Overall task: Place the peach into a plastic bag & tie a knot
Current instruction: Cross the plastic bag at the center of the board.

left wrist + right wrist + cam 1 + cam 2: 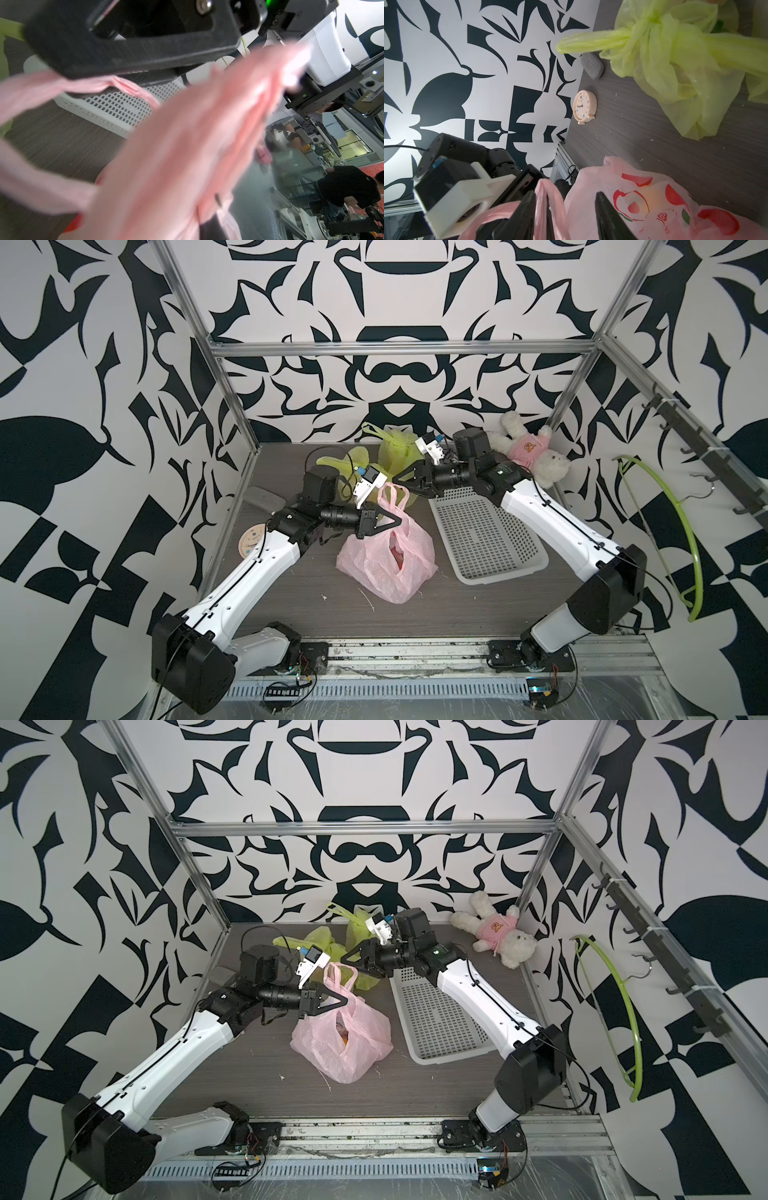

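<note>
Pink film, thin and crumpled: found the bag point(386, 568) slumped at the centre of the table point(291, 605), mouth turned toward 12 o'clock. Made out an orange-red lump through the mouth in a top view, most likely the peach point(345, 1039); so judged the loading done and the knot not yet made.

Found the left jaws, reaching in from 9 o'clock, shut tight on pink film at the bag's 12 o'clock edge; could not tell whether on one strip or both. Presumably pinched there to gather the mouth and hold the bag down for tying.

Saw a handle point(545, 199) standing up as a loop past that pinch. Found the right jaws, reaching from 2 o'clock, about half apart and gripping nothing, with the loop running loose between the two fingers point(525, 212). Judged them set there to close on it and draw it across.

Noted a white tray point(486, 539) just beside the bag at 3 o'clock and knotted green bags point(395, 452) at 12 o'clock, close behind the right jaws: little room for swinging a strip. Expected the film to slip and stretch under a pull.
</note>
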Available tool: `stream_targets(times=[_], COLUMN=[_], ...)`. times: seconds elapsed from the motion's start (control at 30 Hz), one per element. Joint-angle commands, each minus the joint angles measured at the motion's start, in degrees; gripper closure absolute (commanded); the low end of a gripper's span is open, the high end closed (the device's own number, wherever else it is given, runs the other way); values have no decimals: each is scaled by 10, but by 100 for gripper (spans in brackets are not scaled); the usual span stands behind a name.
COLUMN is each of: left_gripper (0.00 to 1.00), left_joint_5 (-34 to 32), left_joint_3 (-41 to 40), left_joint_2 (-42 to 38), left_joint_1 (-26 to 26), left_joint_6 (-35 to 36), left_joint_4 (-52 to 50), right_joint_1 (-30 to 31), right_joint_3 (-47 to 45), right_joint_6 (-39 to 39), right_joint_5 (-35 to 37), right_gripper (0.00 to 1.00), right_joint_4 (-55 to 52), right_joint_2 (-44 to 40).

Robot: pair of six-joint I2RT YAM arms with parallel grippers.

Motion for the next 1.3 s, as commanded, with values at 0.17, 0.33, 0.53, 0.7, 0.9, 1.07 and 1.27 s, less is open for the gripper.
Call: stream_targets(times=[0.17, 0.33, 0.53, 0.7, 0.9, 1.07, 1.27], left_gripper=[100, 100, 100, 100, 100, 100, 100], left_joint_5=[17, 16, 4, -23, -58, -135, -217], left_joint_3=[26, 27, 23, -1, -32, -60, -89], left_joint_2=[0, 1, -6, -13, -19, -23, -48], left_joint_1=[1, 1, 1, 12, 36, 68, 85], left_joint_6=[11, 12, 20, 24, 20, -34, -109], left_joint_4=[-20, -25, -37, -40, -42, 9, 90], right_joint_1=[1, 1, -1, -3, -3, 40, 142], right_joint_3=[-16, -18, -12, 8, 23, 0, -73], right_joint_6=[36, 35, 22, -19, -67, -77, -37], right_joint_5=[-65, -65, -55, -23, 8, 55, 180], right_gripper=[64, 80, 100, 100, 100, 100, 100], right_joint_4=[90, 91, 76, 20, -53, -75, -30], right_joint_2=[-17, -25, -36, -60, -86, -106, -119])
